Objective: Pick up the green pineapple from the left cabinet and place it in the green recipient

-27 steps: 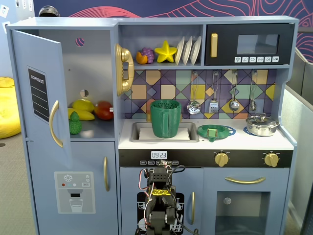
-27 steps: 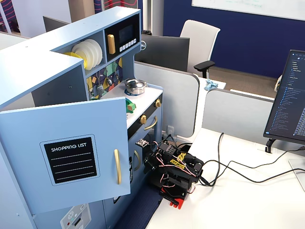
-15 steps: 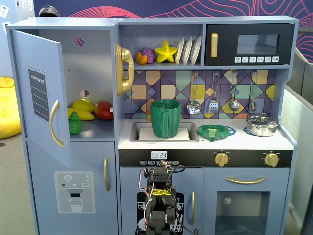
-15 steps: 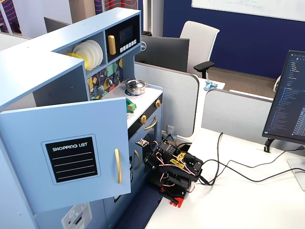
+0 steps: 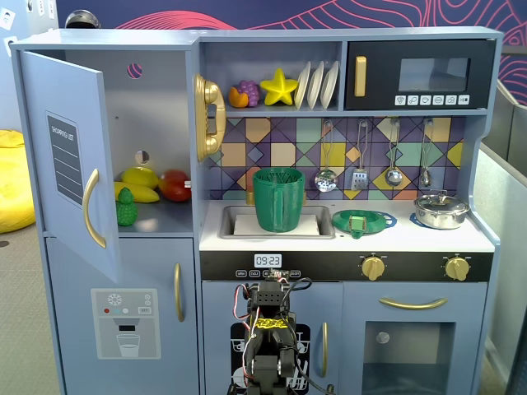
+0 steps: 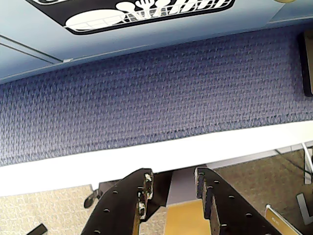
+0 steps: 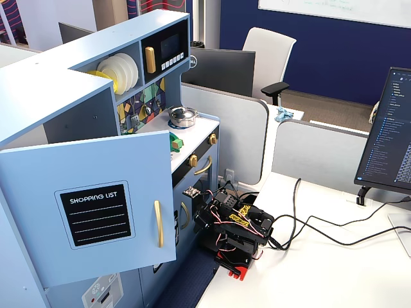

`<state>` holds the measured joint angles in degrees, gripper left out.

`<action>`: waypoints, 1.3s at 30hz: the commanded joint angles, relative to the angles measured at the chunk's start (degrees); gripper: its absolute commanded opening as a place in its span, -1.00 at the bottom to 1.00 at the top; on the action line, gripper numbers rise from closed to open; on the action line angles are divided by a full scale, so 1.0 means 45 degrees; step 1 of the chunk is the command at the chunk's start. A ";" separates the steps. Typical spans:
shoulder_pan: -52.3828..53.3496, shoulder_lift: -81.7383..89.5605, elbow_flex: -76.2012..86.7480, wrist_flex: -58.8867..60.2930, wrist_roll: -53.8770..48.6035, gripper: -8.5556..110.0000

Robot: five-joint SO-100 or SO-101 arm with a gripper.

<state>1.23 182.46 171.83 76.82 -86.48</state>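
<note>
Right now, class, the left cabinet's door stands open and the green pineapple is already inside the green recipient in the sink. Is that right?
Not quite. The left cabinet is open, but the green pineapple sits on its shelf, as a fixed view shows. The green recipient does stand in the sink.

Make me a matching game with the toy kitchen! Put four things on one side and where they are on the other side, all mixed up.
Things:
1. green pineapple
2. green recipient
3. yellow star
4. silver pot

Places:
A. top shelf, beside the white plates
B. in the sink
C. counter at the right end, in the front fixed view
D. inside the open left cabinet, in front of the banana

Pairs: 1-D, 2-B, 3-A, 4-C
</note>
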 commanded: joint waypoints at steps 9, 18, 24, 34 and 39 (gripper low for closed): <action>-0.2305 -0.0234 -0.0254 -0.0176 -0.0625 -0.86; -0.7305 -0.5586 -0.5762 -1.0859 -0.3223 -0.76; -0.9668 -0.8398 -0.9609 -1.3359 -0.2461 -0.38; -0.9551 -1.1074 -1.1875 -1.5039 -0.3633 -0.34; -0.9492 -1.2832 -1.2656 -1.7148 -0.2891 -0.34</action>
<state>-41.22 128.14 121.11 5.89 -101.25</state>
